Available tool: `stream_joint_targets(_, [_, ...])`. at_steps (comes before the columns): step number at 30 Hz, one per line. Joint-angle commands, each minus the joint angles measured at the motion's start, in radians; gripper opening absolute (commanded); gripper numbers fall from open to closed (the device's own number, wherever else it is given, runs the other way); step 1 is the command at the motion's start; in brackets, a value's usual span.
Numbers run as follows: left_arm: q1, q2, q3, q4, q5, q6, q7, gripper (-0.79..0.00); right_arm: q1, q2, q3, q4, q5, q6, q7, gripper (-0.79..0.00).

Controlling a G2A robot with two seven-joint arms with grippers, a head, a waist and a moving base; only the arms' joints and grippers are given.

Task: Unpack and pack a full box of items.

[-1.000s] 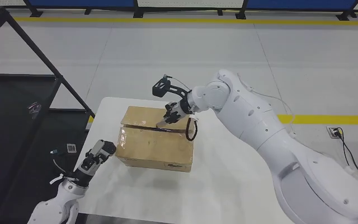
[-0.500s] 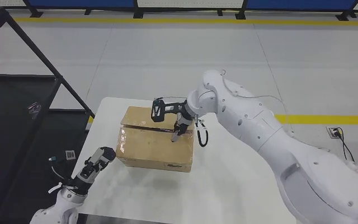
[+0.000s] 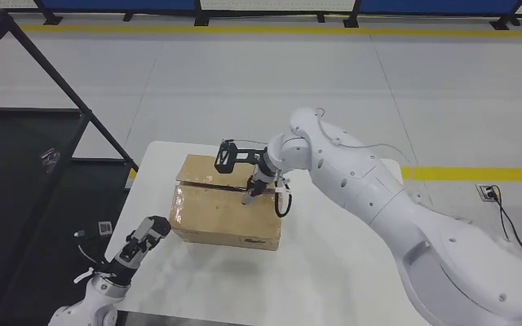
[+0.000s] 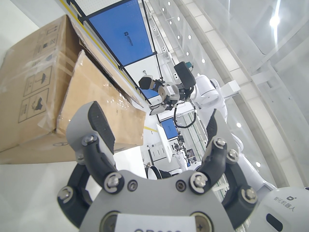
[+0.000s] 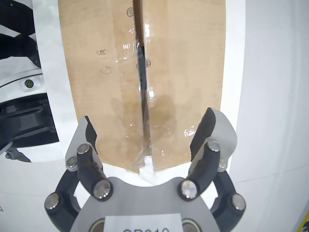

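Observation:
A brown cardboard box (image 3: 220,208) sits on the white table (image 3: 326,269), its two top flaps meeting at a centre seam (image 5: 142,78) with torn clear tape. My right gripper (image 3: 249,194) hovers just above the right end of the lid, open, its fingers (image 5: 205,126) straddling the seam with nothing held. My left gripper (image 3: 148,231) stands open and empty at the table's left edge, a short way from the box's left end (image 4: 36,85). What the box holds is hidden.
A black frame (image 3: 65,106) and a dark mat (image 3: 41,187) lie off the table's left side. Bare table surface stretches to the right of the box and in front of it. A yellow floor line (image 3: 465,173) runs behind the table.
My right gripper lowered slightly over the lid's right end and turned downward. My left gripper drew back slightly toward the table's near-left edge.

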Motion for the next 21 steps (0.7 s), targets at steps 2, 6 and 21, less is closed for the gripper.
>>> stream_joint_targets(2, [0.002, -0.001, 0.000, -0.005, 0.003, 0.000, 0.000, 0.000, -0.005, -0.007, 0.001, 0.021, -0.017, -0.007, -0.003, -0.025])
stream_joint_targets(6, [0.006, -0.002, 0.000, -0.003, 0.003, -0.003, -0.001, 0.000, 0.001, -0.017, 0.007, 0.059, -0.012, -0.048, 0.026, -0.505])
stream_joint_targets(21, [0.005, -0.004, -0.004, 0.007, -0.004, -0.006, -0.014, 0.000, -0.003, -0.083, 0.006, 0.149, -0.021, -0.050, 0.102, -0.622])
